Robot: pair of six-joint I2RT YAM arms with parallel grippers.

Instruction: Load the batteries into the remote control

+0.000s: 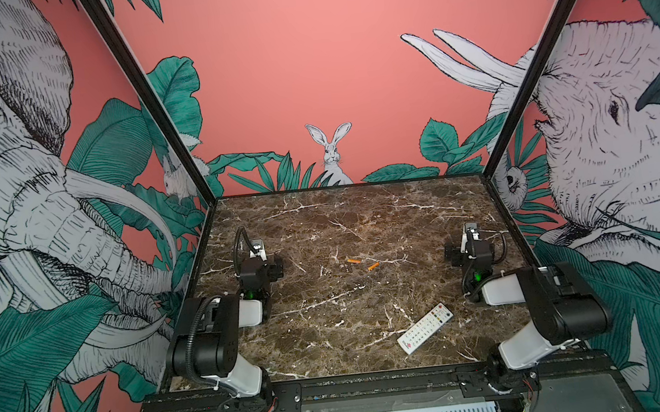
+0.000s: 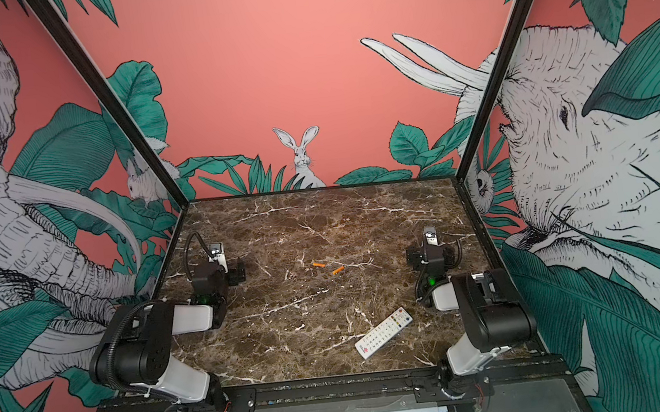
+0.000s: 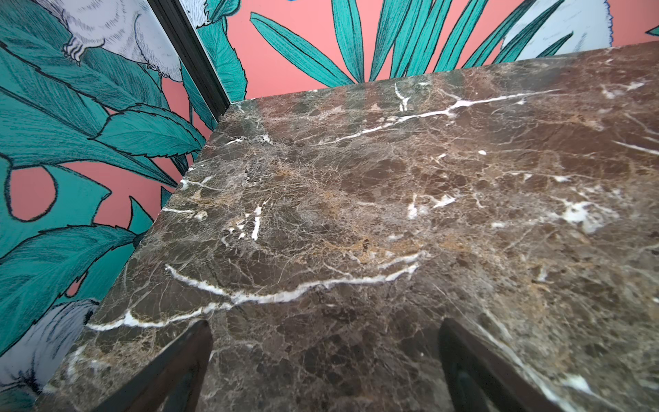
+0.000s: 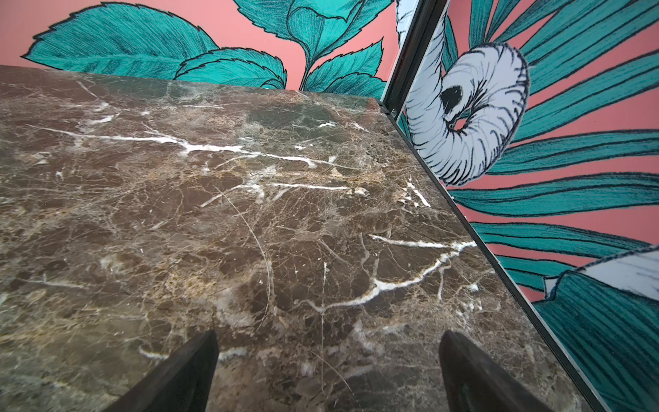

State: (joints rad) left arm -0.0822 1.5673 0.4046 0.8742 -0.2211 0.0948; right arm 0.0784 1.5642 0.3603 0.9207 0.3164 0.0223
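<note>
Brown marble with white veins, that was your tabletop (image 1: 322,224), and you had the whole job lying loose on it. Your remote control (image 1: 424,328) lay flat with its buttons up, close to the near edge and over toward the near right corner. It sat on a slant, the red logo end pointing at the near edge and the coloured buttons end angled toward the right edge, and nothing touched it.

Around the middle of the tabletop you had two orange batteries on their sides. The left-hand battery (image 1: 354,261) and the right-hand battery (image 1: 373,266) were near each other but apart. Both lay well away from the remote control, on its far-edge side.

Your left gripper (image 3: 325,323) was released, jaws spread wide. You could see only bare marble between its dark fingers (image 3: 178,367), with nothing held. It sat by the left edge, roughly halfway along, facing the far left corner.

Your right gripper (image 4: 328,333) mirrored it by the right edge, jaws just as wide. Its fingers (image 4: 467,374) were empty too, and it faced the far right corner.

The batteries lay between your two grippers, well apart from both. You couldn't tell from these views whether either gripper's fingertips met the marble
</note>
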